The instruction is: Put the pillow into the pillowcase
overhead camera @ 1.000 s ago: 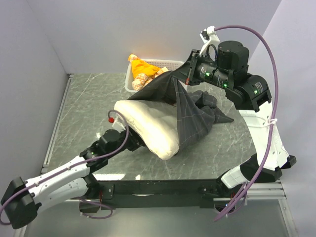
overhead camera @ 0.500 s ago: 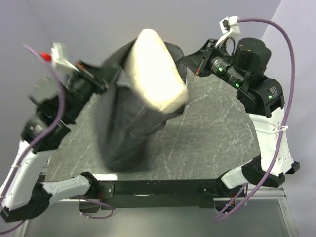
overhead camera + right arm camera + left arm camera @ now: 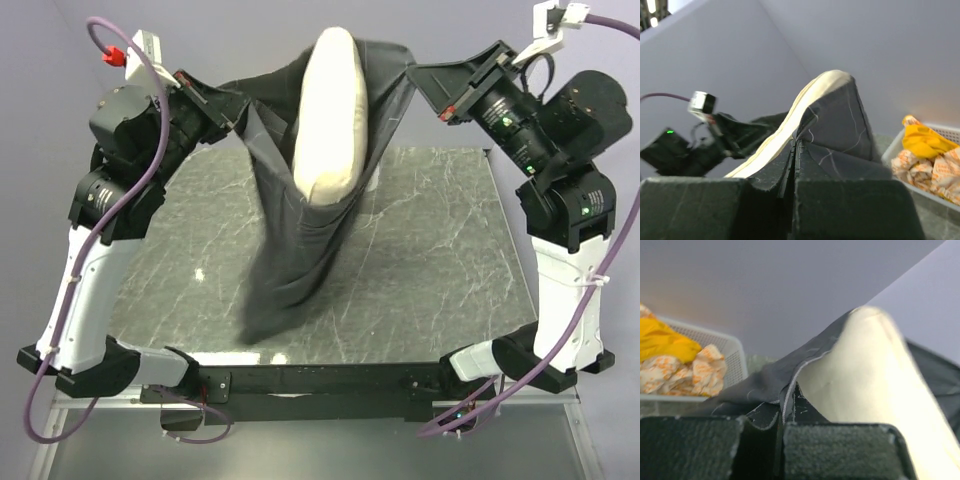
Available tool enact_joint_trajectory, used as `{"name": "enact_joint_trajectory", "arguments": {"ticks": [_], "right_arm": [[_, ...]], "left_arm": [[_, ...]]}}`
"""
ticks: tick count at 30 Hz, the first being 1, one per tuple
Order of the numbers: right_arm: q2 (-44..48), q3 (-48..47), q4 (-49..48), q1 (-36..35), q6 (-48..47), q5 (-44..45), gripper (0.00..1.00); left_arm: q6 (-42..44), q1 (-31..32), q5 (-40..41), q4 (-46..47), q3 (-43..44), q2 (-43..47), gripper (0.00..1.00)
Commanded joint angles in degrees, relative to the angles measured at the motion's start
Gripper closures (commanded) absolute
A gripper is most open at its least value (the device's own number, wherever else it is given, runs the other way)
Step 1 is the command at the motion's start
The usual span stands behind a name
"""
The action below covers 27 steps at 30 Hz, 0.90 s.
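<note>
The dark charcoal checked pillowcase [image 3: 300, 250] hangs high above the table, stretched between both arms with its mouth upward. The cream pillow [image 3: 330, 130] stands on end inside that mouth, its upper half sticking out. My left gripper [image 3: 232, 100] is shut on the left rim of the mouth; the left wrist view shows the hem [image 3: 786, 407] pinched between its pads, with the pillow [image 3: 875, 385] just behind. My right gripper [image 3: 418, 72] is shut on the right rim, the pillowcase [image 3: 840, 125] rising from its closed fingers beside the pillow's edge [image 3: 785, 130].
The pillowcase's blurred lower end hangs over the grey marble table [image 3: 430, 260] near its front edge. A white mesh basket [image 3: 735, 357] with orange-and-white cloth bundles [image 3: 665, 347] stands at the back by the wall, also showing in the right wrist view as the basket [image 3: 897, 145].
The left gripper closed on the pillowcase rim and rose. Both arms lifted and spread the mouth, and the pillow now hangs upright, sunk lower into the case.
</note>
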State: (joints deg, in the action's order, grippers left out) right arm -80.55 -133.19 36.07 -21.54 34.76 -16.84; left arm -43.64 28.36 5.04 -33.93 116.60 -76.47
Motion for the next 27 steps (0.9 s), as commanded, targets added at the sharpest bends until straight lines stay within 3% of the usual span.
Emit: {"name": "enact_joint_trajectory", "arguments": {"ticks": [1, 8, 12, 16, 19, 21, 22, 24, 26, 27], "right_arm": [[2.51, -2.34, -10.24, 2.46, 2.68, -1.0, 1.0], [4.35, 3.98, -11.46, 3.61, 2.33, -0.56, 1.0], [3.75, 4.52, -11.9, 5.79, 2.5, 1.37, 1.0], [0.67, 2.67, -15.93, 7.4, 11.7, -4.85, 1.0], [-2.84, -4.25, -14.03, 5.89, 11.48, -7.25, 1.0], [-2.86, -6.73, -13.48, 10.44, 11.63, -5.56, 1.0], [-1.98, -4.39, -17.05, 18.82, 18.78, -8.79, 1.0], [0.3, 4.28, -31.5, 25.12, 32.39, -16.43, 1.0], [-0.65, 3.47, -32.83, 24.81, 33.62, -17.43, 1.0], [-2.05, 1.2, -28.99, 21.83, 29.18, -16.57, 1.0]], "left_arm": [[-1.18, -6.72, -4.51, 6.07, -0.67, 3.34, 0.99], [-8.47, -20.86, -17.32, 7.47, 6.62, 0.01, 0.99], [-16.1, -21.94, -28.98, 13.0, 8.03, -4.12, 0.99], [-15.61, -19.93, -30.0, 12.5, 5.67, -7.9, 0.99], [-12.88, -18.17, -29.12, 11.26, 3.3, -9.84, 0.99], [-11.65, -17.38, -28.86, 10.73, 2.68, -10.81, 0.99], [-11.3, -16.68, -29.03, 10.56, 2.93, -10.9, 0.99], [-9.98, -16.76, -29.29, 8.28, 4.68, -11.51, 0.99], [-11.54, -20.69, -30.25, 7.13, 9.6, -11.34, 0.99], [-14.43, -23.58, -32.44, 9.21, 10.75, -11.08, 0.99]]}}
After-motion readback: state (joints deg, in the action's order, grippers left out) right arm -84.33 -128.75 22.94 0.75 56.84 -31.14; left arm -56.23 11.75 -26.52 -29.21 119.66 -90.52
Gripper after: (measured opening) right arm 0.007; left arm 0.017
